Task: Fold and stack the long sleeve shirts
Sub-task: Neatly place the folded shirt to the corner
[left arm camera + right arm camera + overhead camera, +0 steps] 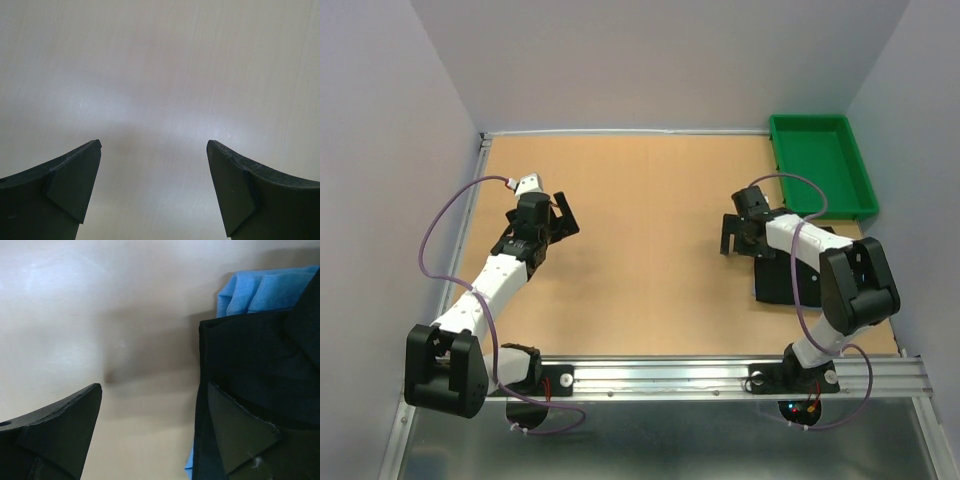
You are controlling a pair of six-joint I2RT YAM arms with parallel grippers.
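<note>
The black shirt [775,285] lies folded on the table at the right, partly under my right arm. In the right wrist view the black shirt [250,350] lies on top of the light blue shirt [265,290], whose edge shows beyond it. My right gripper [732,242] is open and empty, at the stack's left edge; in its wrist view [155,390] the right finger [240,435] is over the black cloth and the left finger over bare table. My left gripper [565,215] is open and empty over bare table at the left, as its wrist view [154,145] shows.
A green plastic tray [855,165] stands at the back right corner, empty as far as shown. Grey walls close the table at the back and both sides. A metal rail [720,375] runs along the near edge by the arm bases.
</note>
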